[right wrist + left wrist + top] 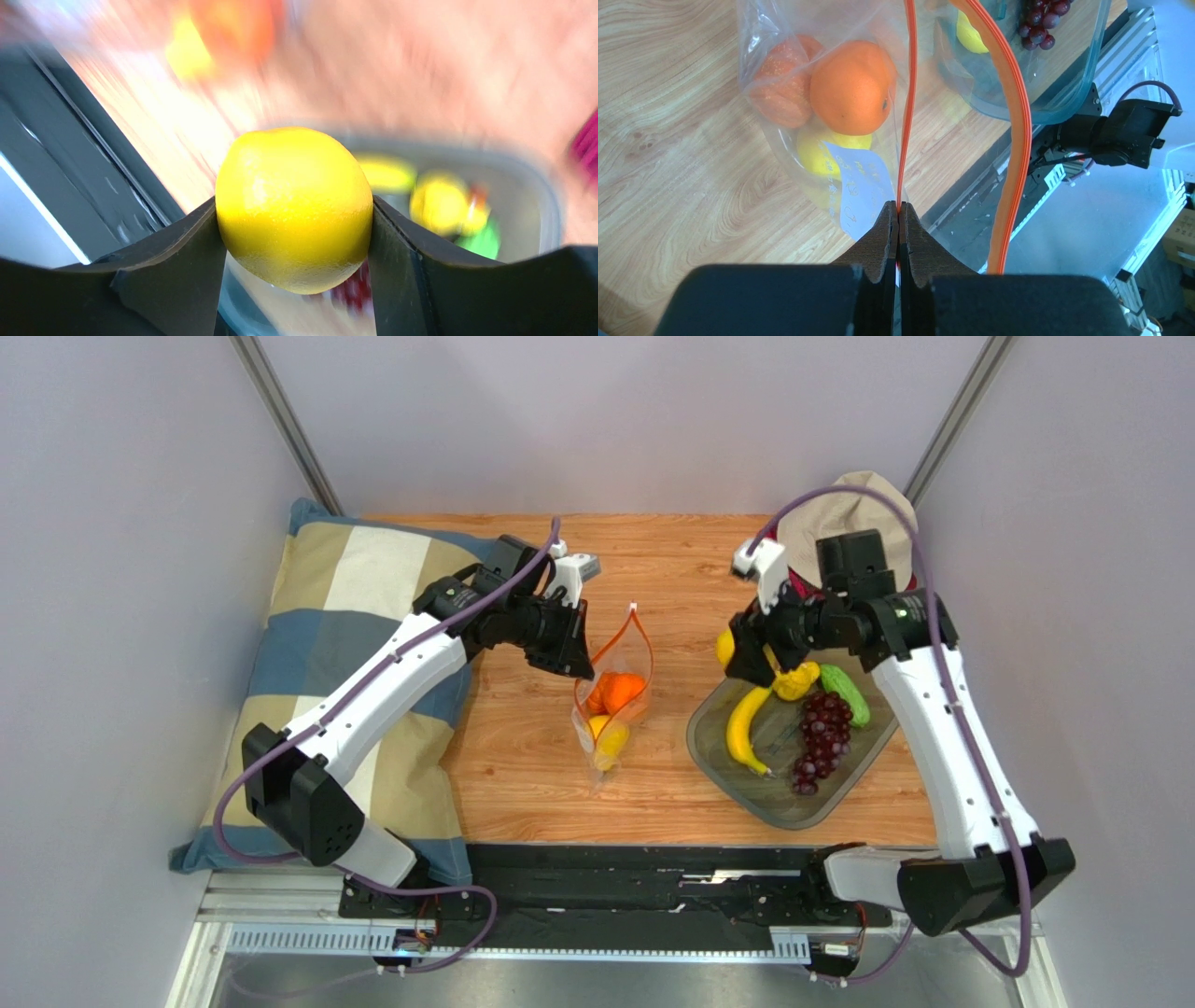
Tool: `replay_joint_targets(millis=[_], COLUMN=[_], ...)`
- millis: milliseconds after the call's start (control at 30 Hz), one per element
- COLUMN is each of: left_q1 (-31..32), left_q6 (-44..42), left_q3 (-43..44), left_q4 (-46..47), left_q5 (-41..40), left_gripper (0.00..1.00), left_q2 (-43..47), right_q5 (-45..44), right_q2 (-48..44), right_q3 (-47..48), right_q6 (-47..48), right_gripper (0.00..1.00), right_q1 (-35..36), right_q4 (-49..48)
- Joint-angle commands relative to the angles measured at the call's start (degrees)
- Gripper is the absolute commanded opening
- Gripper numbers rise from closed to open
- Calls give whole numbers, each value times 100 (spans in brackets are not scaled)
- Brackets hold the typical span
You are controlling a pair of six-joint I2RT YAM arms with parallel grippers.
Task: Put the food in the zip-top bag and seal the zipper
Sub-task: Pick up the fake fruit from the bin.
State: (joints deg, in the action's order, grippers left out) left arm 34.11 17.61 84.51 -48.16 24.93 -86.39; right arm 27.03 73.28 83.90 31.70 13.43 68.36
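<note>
The clear zip-top bag [613, 711] stands on the table with its mouth open. It holds an orange [852, 87], a small pumpkin [784, 84] and a yellow fruit [822, 150]. My left gripper [898, 207] is shut on the orange-red zipper [907, 105] at one lip of the mouth; in the top view it [575, 655] is at the bag's left. My right gripper [295, 224] is shut on a yellow lemon [295, 206] and holds it [725, 647] above the tray's left end. A banana [744, 727], a yellow pepper [798, 681], a green piece [846, 695] and grapes [822, 739] lie in the tray.
The grey translucent tray [723, 762] sits right of the bag. A checked pillow [330, 609] lies along the left under my left arm. A beige cap [842, 507] is at the back right. A black rail [631, 875] runs along the near table edge.
</note>
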Motion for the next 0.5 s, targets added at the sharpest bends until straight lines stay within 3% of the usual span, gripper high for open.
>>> replay_joint_targets(millis=[0, 33, 67, 133, 267, 467], left_q1=[26, 26, 26, -27, -132, -124], left_q6=[-55, -38, -3, 58, 234, 261], left_q3=[101, 83, 83, 92, 101, 110], left_q4=[88, 122, 105, 114, 158, 184], left_q5=[74, 13, -14, 38, 179, 197], left_gripper=[0, 0, 0, 0, 0, 0], left_q2=[61, 78, 70, 35, -36, -18], right_q5=[1401, 1445, 1446, 1132, 401, -776], right_q2=[-129, -164, -182, -226, -279, -322], right_q3=[575, 523, 435, 24, -768, -1331], right_q6=[-2234, -3126, -3605, -4431, -5241, -5762], right_gripper=[10, 9, 9, 9, 8, 7], right_q1=[273, 335, 414, 703, 1379, 1891], right_q4=[-1672, -2077, -2847, -3458, -4635, -5270])
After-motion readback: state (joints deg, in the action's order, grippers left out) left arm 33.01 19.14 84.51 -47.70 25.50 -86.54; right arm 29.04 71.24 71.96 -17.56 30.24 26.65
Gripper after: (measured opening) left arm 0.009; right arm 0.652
